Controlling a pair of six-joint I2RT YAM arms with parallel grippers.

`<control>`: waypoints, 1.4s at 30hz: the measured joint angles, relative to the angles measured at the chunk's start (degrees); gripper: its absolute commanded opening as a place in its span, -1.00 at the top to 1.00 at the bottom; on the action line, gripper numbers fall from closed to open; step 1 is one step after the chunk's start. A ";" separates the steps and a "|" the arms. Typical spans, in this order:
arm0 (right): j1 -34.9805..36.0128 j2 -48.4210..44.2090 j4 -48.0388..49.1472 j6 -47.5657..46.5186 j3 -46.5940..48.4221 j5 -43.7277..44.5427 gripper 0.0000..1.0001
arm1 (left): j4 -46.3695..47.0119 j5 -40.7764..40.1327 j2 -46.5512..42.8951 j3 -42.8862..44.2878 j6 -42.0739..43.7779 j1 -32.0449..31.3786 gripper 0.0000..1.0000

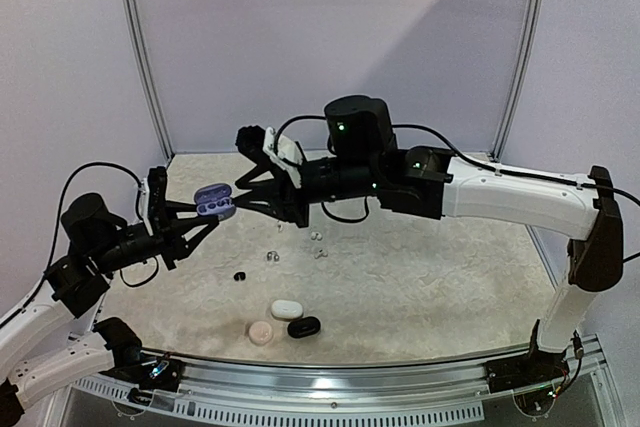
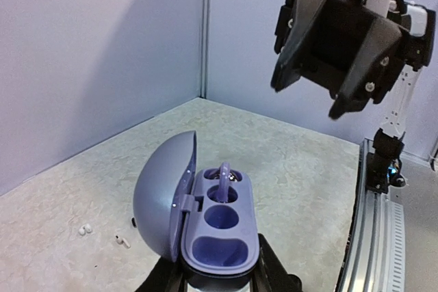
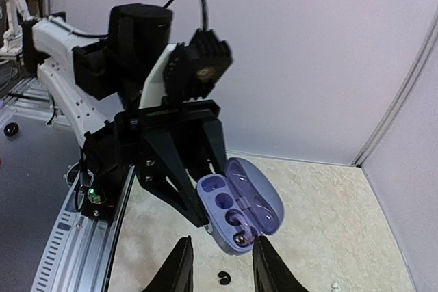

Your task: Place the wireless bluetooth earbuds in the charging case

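Observation:
My left gripper (image 1: pixel 208 213) is shut on an open purple charging case (image 1: pixel 213 199) and holds it up above the table. In the left wrist view the case (image 2: pixel 219 227) has its lid swung left. A purple hooked earbud (image 2: pixel 226 177) sits in its far slots, and the two near slots are empty. My right gripper (image 1: pixel 238 197) hovers just to the right of the case, its fingers apart with nothing between them. In the right wrist view its fingertips (image 3: pixel 223 240) flank the near end of the case (image 3: pixel 239 213), where the seated earbud (image 3: pixel 239 233) shows.
On the table near the front lie a white case (image 1: pixel 286 309), a black case (image 1: pixel 304 327) and a beige case (image 1: pixel 261 332). Small loose buds are scattered mid-table: a black one (image 1: pixel 240 275) and pale ones (image 1: pixel 270 256), (image 1: pixel 320 252). A metal rail (image 2: pixel 376 237) borders the table.

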 measured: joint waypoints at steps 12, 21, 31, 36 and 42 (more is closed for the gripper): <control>-8.57 16.13 -7.43 18.40 17.07 12.22 0.56 | -1.92 -10.88 -3.56 -1.84 -4.17 7.82 1.00; -8.61 33.14 -17.22 21.07 22.71 12.46 0.70 | -4.02 -11.85 -4.59 -3.26 -4.46 9.33 1.00; -9.57 40.85 -19.61 20.57 25.20 8.11 0.69 | -4.02 -10.93 -4.57 -3.58 -4.63 9.42 1.00; -9.79 41.92 -20.13 19.82 25.16 6.58 0.69 | -4.00 -10.78 -4.48 -3.61 -4.66 9.42 1.00; -9.81 41.92 -20.06 19.45 24.35 4.26 0.69 | -3.96 -10.36 -4.46 -3.61 -4.66 9.44 1.00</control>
